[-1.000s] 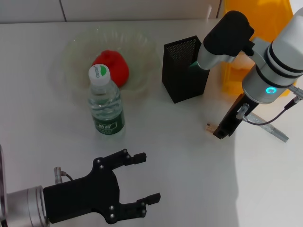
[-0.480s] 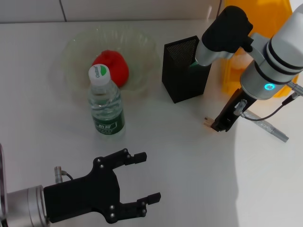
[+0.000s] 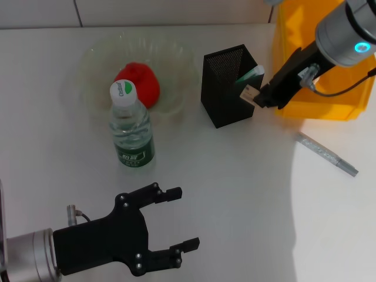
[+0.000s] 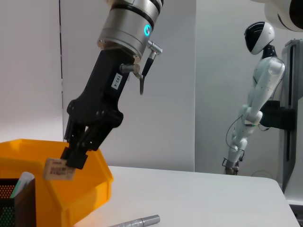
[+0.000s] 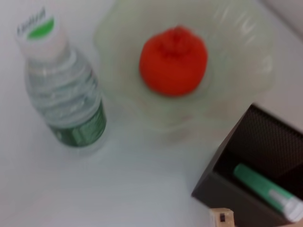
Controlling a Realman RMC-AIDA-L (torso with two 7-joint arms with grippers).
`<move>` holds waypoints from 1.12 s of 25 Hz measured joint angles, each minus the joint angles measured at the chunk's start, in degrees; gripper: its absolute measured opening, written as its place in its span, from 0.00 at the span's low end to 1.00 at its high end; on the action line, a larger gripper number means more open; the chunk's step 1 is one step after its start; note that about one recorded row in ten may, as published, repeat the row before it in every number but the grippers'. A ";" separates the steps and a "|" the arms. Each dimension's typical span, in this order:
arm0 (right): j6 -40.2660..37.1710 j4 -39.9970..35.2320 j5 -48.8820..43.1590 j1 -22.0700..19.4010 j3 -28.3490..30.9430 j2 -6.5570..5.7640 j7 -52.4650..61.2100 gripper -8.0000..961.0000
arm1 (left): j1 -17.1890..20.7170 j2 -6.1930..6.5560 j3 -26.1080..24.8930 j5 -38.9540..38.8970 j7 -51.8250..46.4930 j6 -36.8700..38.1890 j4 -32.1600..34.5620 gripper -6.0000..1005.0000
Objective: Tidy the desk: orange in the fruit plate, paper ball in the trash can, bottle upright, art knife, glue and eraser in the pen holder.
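Two hands are in sight. Right hand [image 3: 257, 97] pinches the small eraser [image 3: 250, 92], held in the air just at the pen holder's [image 3: 226, 88] rim; a green glue stick [image 5: 265, 191] already lies inside. Left hand [image 3: 176, 226] hangs spread and empty low over the desk [image 3: 235, 194]. Bottle [image 3: 130, 126] stands upright beside the plate [image 3: 94, 70] holding the orange [image 3: 139, 82]; a knife [image 3: 326, 154] lies on the desk.

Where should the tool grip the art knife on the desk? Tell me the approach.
Grip the art knife at mid-length, from straight above, jaws across its narrow width. It lies flat and slanted on the desk, apart from the other things, so its long sides are free.
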 joint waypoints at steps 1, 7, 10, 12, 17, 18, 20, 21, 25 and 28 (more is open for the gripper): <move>-0.18 -0.78 0.00 0.12 0.50 -0.03 0.07 0.14 | -0.06 -0.02 -0.08 0.00 0.01 0.05 0.00 0.81; 0.69 -1.42 -0.98 2.21 3.86 -0.21 -0.06 0.14 | -0.14 -0.07 -0.12 0.00 0.01 0.36 0.12 0.81; 2.52 -0.03 -2.64 2.72 4.32 -0.23 -0.19 0.14 | -0.26 -0.10 -0.13 0.00 0.08 0.37 -0.14 0.81; 4.23 1.17 -3.29 2.91 4.34 -0.23 -0.36 0.14 | -0.30 -0.10 -0.12 0.00 0.13 0.37 -0.21 0.81; 7.77 5.27 -3.40 4.17 4.23 -0.22 -1.43 0.15 | -0.30 -0.11 -0.12 -0.01 0.17 0.37 -0.25 0.81; 8.42 6.18 -3.39 4.56 4.14 -0.21 -1.51 0.15 | -0.30 -0.11 -0.13 0.00 0.17 0.37 -0.26 0.81; 10.10 7.96 -3.36 5.18 3.89 -0.15 -1.73 0.15 | -0.29 -0.11 -0.12 -0.01 0.19 0.37 -0.31 0.81; 11.01 8.69 -3.35 5.34 3.72 -0.13 -1.86 0.15 | -0.25 -0.11 -0.12 -0.01 0.19 0.37 -0.32 0.81; 14.85 12.09 -3.32 5.94 3.00 -0.05 -2.12 0.15 | -0.12 -0.09 -0.17 -0.01 0.19 0.37 -0.34 0.81; 16.43 13.19 -2.90 6.11 2.61 0.02 -2.16 0.15 | -0.12 -0.06 -0.21 -0.01 0.19 0.36 -0.34 0.81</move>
